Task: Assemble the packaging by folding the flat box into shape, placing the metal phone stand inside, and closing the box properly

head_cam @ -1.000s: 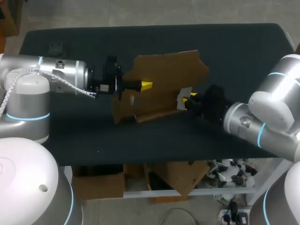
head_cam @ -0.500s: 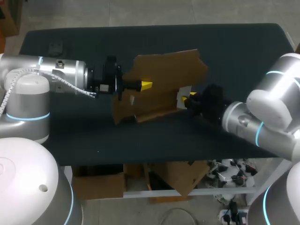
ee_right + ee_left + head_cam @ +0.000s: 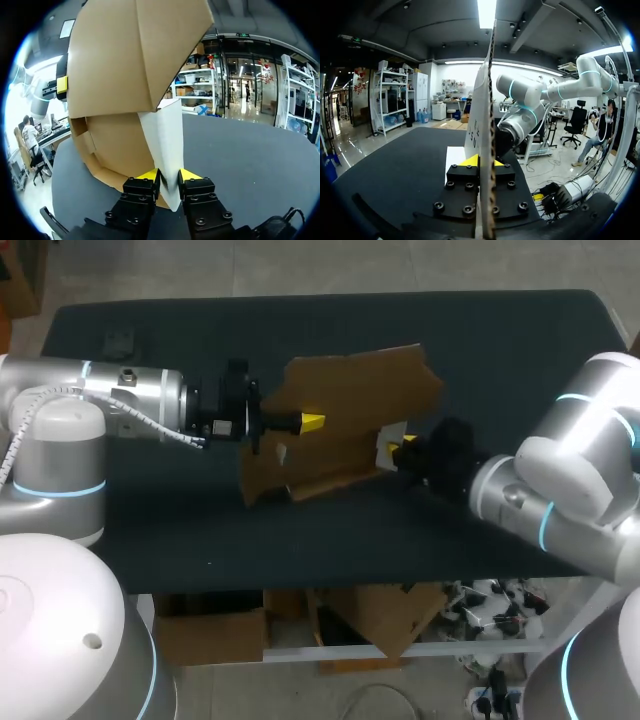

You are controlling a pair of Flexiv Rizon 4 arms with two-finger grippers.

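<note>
The brown cardboard box stands partly folded in the middle of the table, held off the surface. My left gripper comes in from the left, shut on one of its panels. That panel runs edge-on between the yellow tips of the left gripper. My right gripper is at the box's right end. In the right wrist view a white flap of the box hangs between the fingers of the right gripper, which stand narrowly open around it. A small dark object lies far left.
The dark table stretches bare behind and in front of the box. Its front edge runs just below both arms. The small dark object sits near the far left corner, well away from both grippers.
The right gripper's fingers have drawn closer together around the white flap, and the right arm has shifted slightly. The left arm and the box have stayed put.
</note>
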